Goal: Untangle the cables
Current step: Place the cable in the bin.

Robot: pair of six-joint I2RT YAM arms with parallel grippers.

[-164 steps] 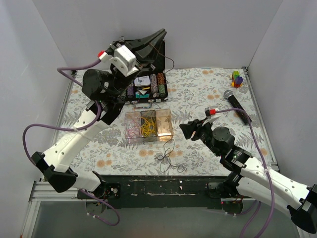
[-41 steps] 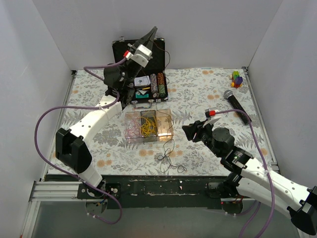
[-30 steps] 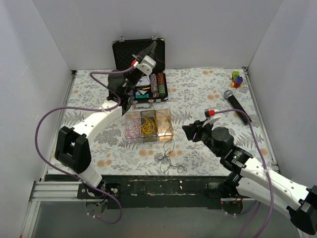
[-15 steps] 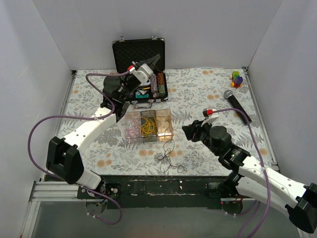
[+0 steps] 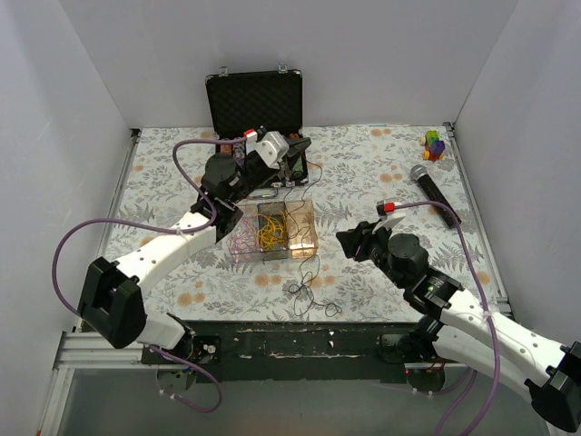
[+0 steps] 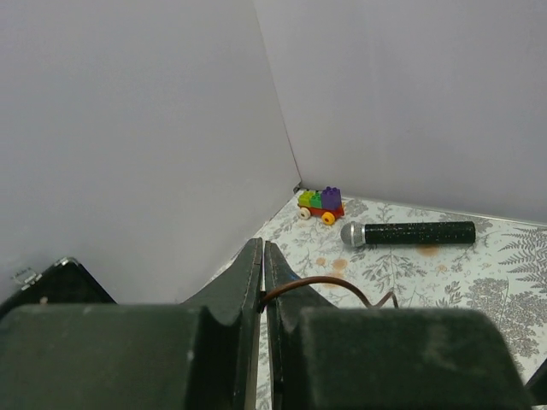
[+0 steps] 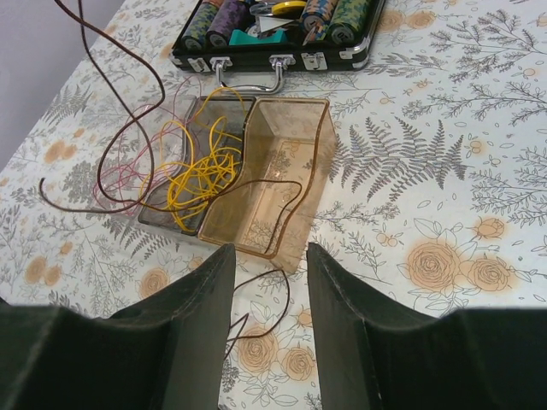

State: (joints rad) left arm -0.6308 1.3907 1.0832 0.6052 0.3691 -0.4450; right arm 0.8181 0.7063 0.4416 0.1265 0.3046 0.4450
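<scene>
Where floral worktop (image 5: 381, 173) carries clear three-bin tray (image 7: 286, 111), hair-thin cables (image 5: 270, 232) lie: pink loops (image 7: 128, 175) in left bin, yellow tangle (image 7: 201, 175) in middle, dark brown strands (image 5: 309, 289) on worktop nearby. Left tool (image 6: 262, 273) clenched on brown cable (image 6: 316, 284); right tool (image 7: 269, 252) released, empty.

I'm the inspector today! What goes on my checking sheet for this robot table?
Surface: flower-patterned tablecloth, lying flat.
Job's things: thin pink wires and thin yellow wires in the clear three-part plastic box; one dark brown wire lifted; other dark wire loops on the cloth.
Clutter: open black case of coloured rolls, black microphone, toy brick car.
Tools: left tool shut on the dark brown wire; right tool open, holding nothing.
Cables: thick purple arm hoses looping loose.
Surroundings: plain white walls.
</scene>
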